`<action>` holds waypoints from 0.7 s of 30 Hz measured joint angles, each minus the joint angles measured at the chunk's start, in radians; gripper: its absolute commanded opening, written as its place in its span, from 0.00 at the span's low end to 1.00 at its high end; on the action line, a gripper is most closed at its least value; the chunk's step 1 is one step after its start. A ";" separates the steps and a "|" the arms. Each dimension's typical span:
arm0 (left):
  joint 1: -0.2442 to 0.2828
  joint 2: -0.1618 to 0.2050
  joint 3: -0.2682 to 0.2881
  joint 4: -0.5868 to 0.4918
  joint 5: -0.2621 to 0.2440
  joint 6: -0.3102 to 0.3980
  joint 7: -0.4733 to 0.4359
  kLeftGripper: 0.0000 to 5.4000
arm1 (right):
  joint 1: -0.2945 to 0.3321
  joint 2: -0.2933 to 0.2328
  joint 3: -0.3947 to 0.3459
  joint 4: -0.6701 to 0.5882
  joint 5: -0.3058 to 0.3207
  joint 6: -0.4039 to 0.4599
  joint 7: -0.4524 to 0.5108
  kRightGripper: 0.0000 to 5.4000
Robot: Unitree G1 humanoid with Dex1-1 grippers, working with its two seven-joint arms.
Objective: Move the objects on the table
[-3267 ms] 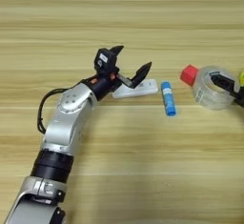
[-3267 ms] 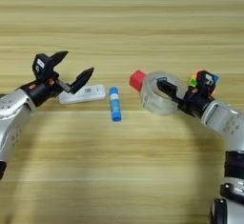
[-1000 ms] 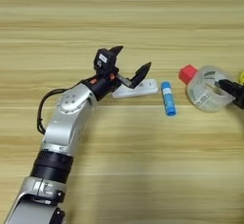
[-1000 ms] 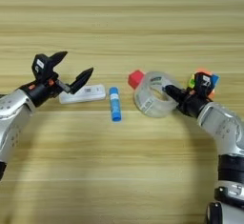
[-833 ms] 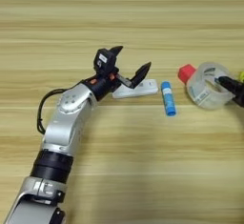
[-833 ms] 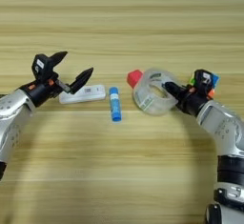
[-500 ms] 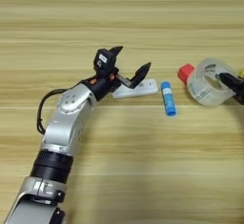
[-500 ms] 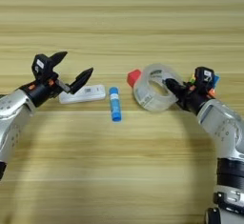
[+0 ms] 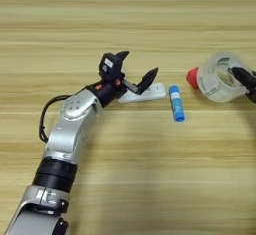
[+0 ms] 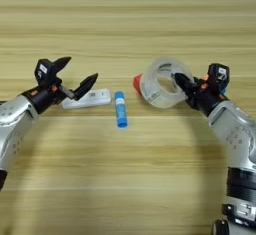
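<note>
The bench of light planks fills both views. The left arm reaches in from the lower left, and its tool hangs with the two black fingers spread wide, grasping nothing. Just under and right of that tool lies the white device, flat on the wood, one fingertip above its near end; whether they touch cannot be told.

The right arm comes in from the lower right. Its tool has a finger reaching into the ring of the tape roll, which is held tilted in the air, its open face turned toward that tool; the fingers look clenched on the roll's wall.

On the far side of the roll from the right tool, touching it, sits the red cube. The glue stick lies between the two tools, just right of the device and apart from it, lengthwise toward the robot.
</note>
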 measured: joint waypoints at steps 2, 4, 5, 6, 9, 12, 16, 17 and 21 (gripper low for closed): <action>0.000 0.000 -0.002 0.003 0.000 0.000 -0.001 1.00 | 0.001 0.004 0.000 -0.014 0.001 -0.017 0.001 0.29; 0.000 -0.001 -0.008 0.003 0.000 0.000 -0.005 1.00 | 0.001 0.005 0.002 -0.031 -0.006 -0.056 -0.002 0.29; 0.000 -0.002 -0.009 0.003 0.000 0.000 -0.006 1.00 | 0.001 0.005 0.004 -0.037 -0.015 -0.077 -0.003 0.29; 0.000 -0.003 -0.009 0.003 0.000 0.000 -0.007 1.00 | 0.001 0.005 0.006 -0.039 -0.021 -0.084 -0.004 0.29; 0.000 -0.006 -0.017 0.004 -0.001 0.001 -0.012 1.00 | 0.001 0.011 0.035 -0.054 -0.024 -0.100 -0.003 0.29; 0.000 -0.021 -0.031 0.005 -0.001 0.006 -0.020 1.00 | 0.001 0.014 0.042 -0.071 -0.024 -0.110 -0.002 0.29; 0.000 -0.023 -0.031 0.005 -0.003 0.028 -0.032 1.00 | 0.001 0.020 0.063 -0.079 -0.028 -0.135 -0.002 0.29; 0.000 -0.024 -0.031 0.005 -0.003 0.032 -0.033 1.00 | 0.001 0.021 0.067 -0.079 -0.032 -0.144 -0.002 0.29; 0.001 -0.032 -0.032 -0.027 -0.009 0.074 -0.038 1.00 | 0.000 0.030 0.108 -0.079 -0.086 -0.204 -0.007 0.29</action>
